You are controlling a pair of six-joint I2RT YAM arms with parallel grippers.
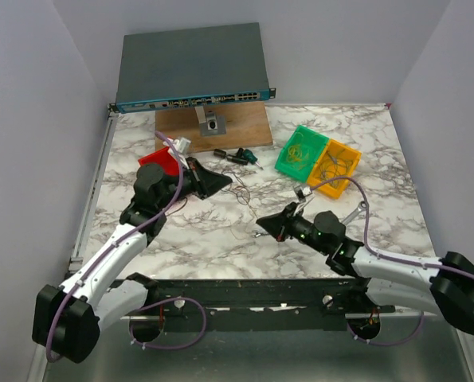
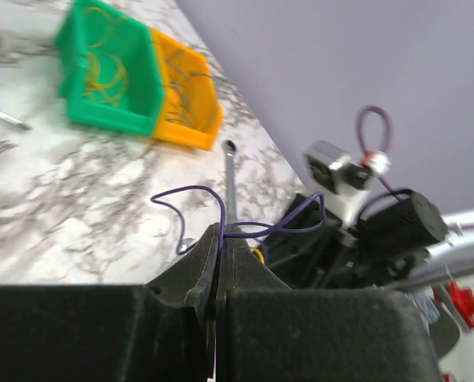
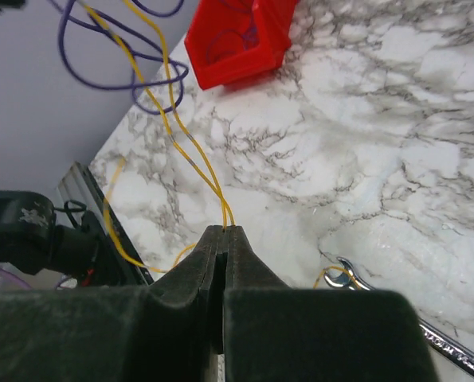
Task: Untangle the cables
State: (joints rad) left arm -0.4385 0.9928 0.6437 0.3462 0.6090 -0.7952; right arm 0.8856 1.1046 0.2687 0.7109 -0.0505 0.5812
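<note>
Left fingers (image 2: 193, 267) clamped on purple wire (image 2: 190, 189), right fingers (image 3: 201, 263) on yellow wire (image 3: 169, 111) (hair-thin, limp, probably easily kinked); hold near tangle.

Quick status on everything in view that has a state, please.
Left end effector: shut on thin purple wire.
Right end effector: shut on yellow wire.
Green bin: upright, holding yellow coils.
Orange bin: upright, holding thin wires.
Red bin: upright.
Wrench: lying flat.
</note>
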